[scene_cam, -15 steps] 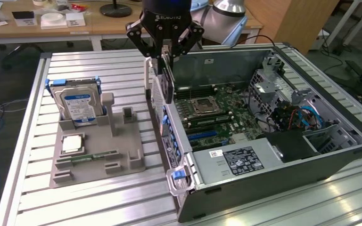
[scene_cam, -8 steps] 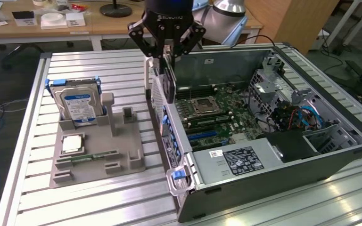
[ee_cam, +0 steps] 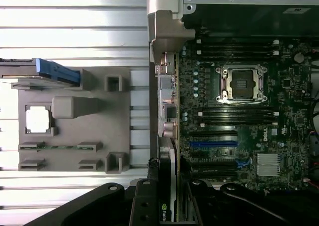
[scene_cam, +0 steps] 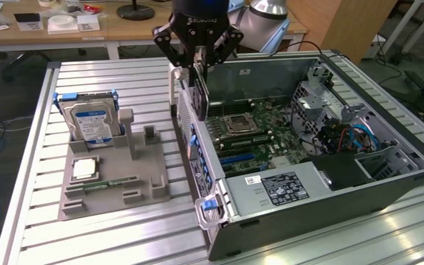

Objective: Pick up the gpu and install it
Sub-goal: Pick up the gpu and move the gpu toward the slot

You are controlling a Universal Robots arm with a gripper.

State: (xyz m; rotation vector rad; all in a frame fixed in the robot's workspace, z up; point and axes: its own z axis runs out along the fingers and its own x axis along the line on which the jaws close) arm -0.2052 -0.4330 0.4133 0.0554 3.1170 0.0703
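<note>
The tool (scene_cam: 197, 64) grips the gpu (scene_cam: 201, 95) (held upright) over the case (scene_cam: 330, 207).

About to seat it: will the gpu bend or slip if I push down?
Probably stiff: the gpu hangs straight, edge-on, without sag. It could pivot, since the gripper pinches only its top edge. Likely fragile: a thin card close to the case wall.

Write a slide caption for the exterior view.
Gripper holds the gpu on edge over the open computer case, beside a gray parts tray carrying a hard drive.
</note>
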